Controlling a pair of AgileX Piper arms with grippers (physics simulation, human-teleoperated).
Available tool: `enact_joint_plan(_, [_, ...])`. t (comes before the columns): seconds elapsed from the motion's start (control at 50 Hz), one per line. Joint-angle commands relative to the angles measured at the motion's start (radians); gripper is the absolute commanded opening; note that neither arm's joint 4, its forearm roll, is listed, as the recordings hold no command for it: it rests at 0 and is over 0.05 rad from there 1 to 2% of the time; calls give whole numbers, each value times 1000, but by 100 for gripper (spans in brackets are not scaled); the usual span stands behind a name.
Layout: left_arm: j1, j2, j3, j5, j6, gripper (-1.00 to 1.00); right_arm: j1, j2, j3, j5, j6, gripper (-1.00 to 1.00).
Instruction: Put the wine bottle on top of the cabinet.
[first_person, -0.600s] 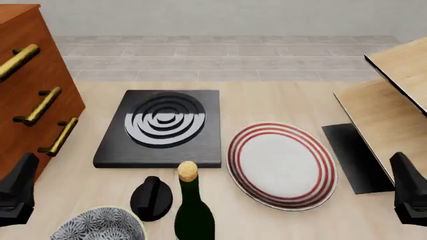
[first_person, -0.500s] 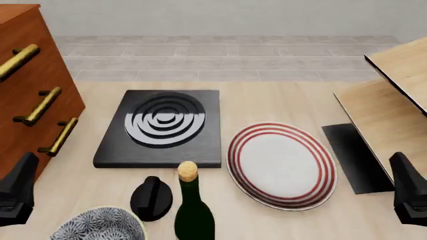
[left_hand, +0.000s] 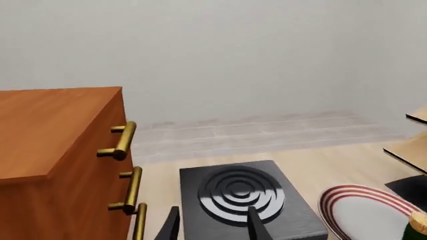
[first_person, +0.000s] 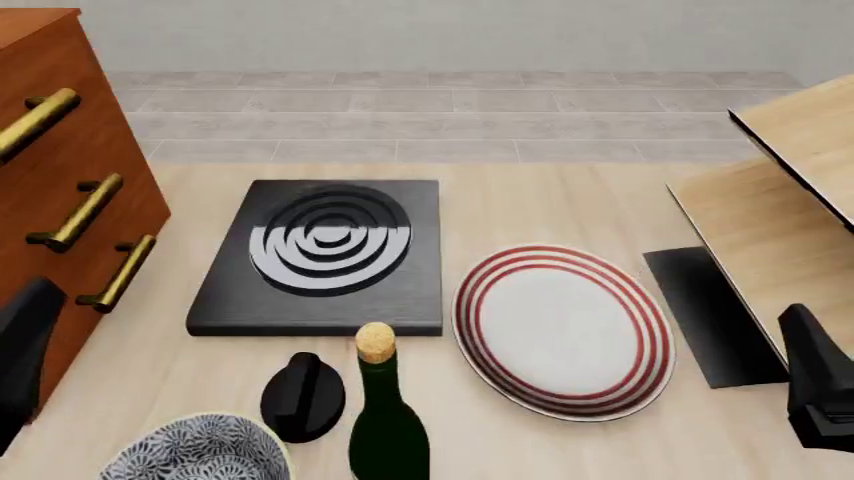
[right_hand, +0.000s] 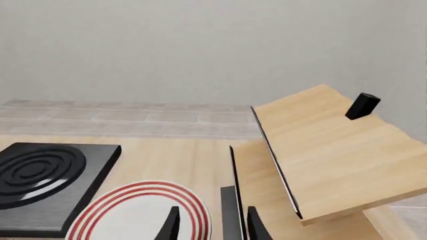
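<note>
Our left gripper (left_hand: 212, 226) and right gripper (right_hand: 211, 224) both hang with fingers apart and nothing between them, low at the table's near corners, while the wine bottle (first_person: 386, 420) stands upright between them beside a black knob (first_person: 303, 396), the cabinet (first_person: 54, 180) far left.

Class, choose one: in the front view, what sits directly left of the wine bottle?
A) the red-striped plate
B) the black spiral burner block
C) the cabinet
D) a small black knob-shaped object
D: the small black knob-shaped object stands just left of the wine bottle, near the table's front edge.
</note>
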Motion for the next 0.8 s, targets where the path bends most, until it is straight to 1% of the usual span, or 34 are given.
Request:
enact_joint_plan(0.02, [-131,-1,-117,78,19,100,0,-2,-1,2,-2,100])
enact_joint_plan(0.12, [-169,-1,-139,103,13,100,0,-1,-1,1,0,100])
enact_joint_plan(0.24, [-253,-1,-159,134,6,100,0,4,1,-5,0,100])
enact_joint_plan(0.3, [-295,-1,-166,145,19,100,0,1,0,-1,-1,100])
enact_joint_plan(0.42, [-314,-1,-176,157,5,100,0,0,-1,0,-2,100])
enact_joint_plan(0.54, [-359,-1,-183,166,-6,100,0,0,-1,0,-1,100])
enact_joint_plan(0.72, [-447,1,-144,151,-15,100,0,5,0,-6,0,100])
enact_joint_plan(0.8, [-473,2,-121,138,-25,100,0,4,-1,-4,-1,100])
